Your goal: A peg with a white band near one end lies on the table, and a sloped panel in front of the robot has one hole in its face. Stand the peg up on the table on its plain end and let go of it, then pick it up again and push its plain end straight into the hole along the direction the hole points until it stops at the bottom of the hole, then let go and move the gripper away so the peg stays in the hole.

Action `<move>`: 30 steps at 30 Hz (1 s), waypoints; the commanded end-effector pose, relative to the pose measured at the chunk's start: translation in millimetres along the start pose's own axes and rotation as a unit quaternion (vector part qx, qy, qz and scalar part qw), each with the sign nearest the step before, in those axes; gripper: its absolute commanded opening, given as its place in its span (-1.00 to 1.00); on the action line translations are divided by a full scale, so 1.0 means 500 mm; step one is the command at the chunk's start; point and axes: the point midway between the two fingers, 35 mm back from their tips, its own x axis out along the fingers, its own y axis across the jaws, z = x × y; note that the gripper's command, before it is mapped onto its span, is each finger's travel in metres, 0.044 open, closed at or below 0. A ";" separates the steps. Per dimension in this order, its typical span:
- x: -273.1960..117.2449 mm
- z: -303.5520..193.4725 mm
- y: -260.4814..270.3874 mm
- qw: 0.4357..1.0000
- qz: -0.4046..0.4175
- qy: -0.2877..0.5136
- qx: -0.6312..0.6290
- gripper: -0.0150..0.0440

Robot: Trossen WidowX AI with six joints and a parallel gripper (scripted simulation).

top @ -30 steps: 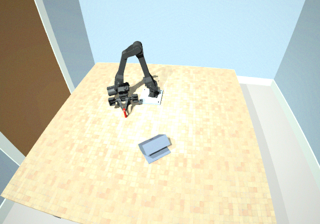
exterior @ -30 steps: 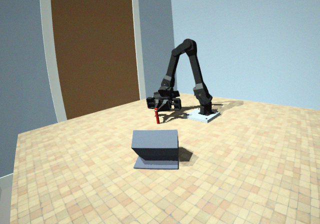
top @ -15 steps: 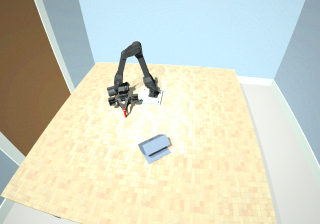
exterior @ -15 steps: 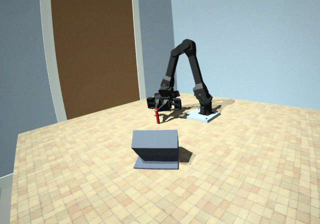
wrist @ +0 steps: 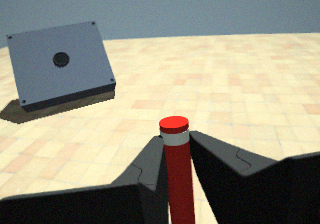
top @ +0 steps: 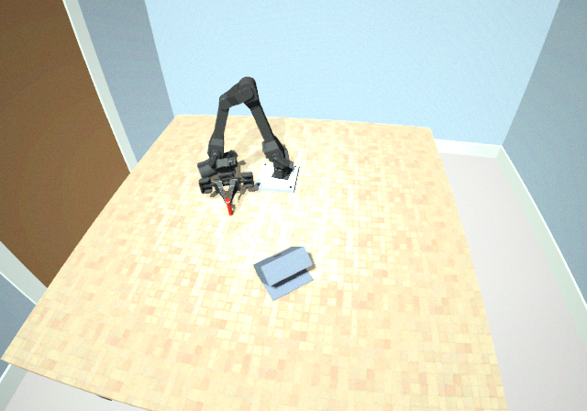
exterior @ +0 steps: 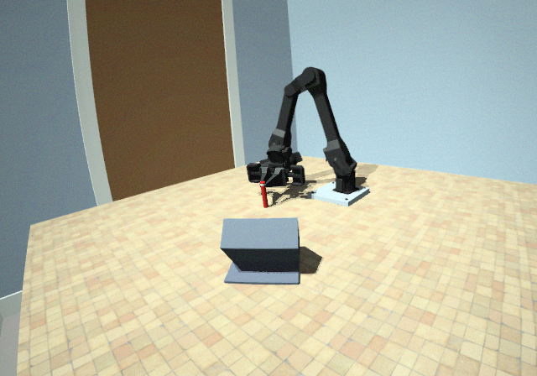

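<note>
The red peg [top: 229,208] [exterior: 263,196] [wrist: 180,184] stands nearly upright, leaning slightly, with its white-banded end up and its plain end down at or just above the table; contact cannot be told. My gripper [top: 227,200] [exterior: 263,185] [wrist: 175,141] is shut on the peg close below the white band, reaching it from the robot's side with the fingers nearly level. The sloped panel [top: 286,267] [exterior: 260,233] [wrist: 37,76] stands apart from the peg, to the left in the wrist view. Its hole [wrist: 61,59] shows dark and empty in the middle of the face. The exterior view shows only the panel's back.
The arm's white base plate [top: 276,183] [exterior: 342,195] is beside the gripper, to its right in the top and exterior views. The panel's foot plate [top: 291,287] [exterior: 262,276] lies on the tiled table [top: 379,255] [exterior: 390,254] on the side away from the robot.
</note>
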 end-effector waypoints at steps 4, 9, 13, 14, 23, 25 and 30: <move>-0.003 -0.005 0.000 1.000 0.000 -0.002 0.000 -0.32; -0.004 -0.006 0.000 1.000 -0.001 -0.005 0.000 -0.32; -0.006 -0.007 0.000 1.000 -0.002 -0.007 0.000 -0.32; -0.006 -0.007 0.000 1.000 -0.002 -0.008 0.000 -0.32; -0.008 -0.008 0.000 1.000 -0.004 -0.013 0.001 -0.32; -0.009 -0.008 0.000 1.000 -0.005 -0.014 0.001 -0.32; -0.010 -0.009 0.000 1.000 -0.006 -0.017 0.002 -0.32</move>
